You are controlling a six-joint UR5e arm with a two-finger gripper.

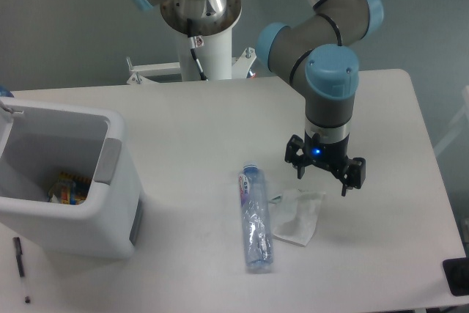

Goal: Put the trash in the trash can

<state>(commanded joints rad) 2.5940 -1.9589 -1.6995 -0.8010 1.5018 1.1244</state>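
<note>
A crushed clear plastic bottle (254, 219) with a blue-and-white label lies lengthwise on the white table, near the middle front. A crumpled translucent-white wrapper (297, 215) lies just right of it, touching or nearly so. My gripper (323, 179) hangs pointing down, above and slightly right of the wrapper, with its fingers spread open and nothing between them. The white trash can (66, 181) with a grey handle panel stands at the left of the table, well away from the gripper, with some colourful litter inside.
A thin black pen (21, 269) lies at the front left edge beside the bin. The arm's white base column (209, 42) stands at the back of the table. A dark object (458, 276) sits at the front right corner.
</note>
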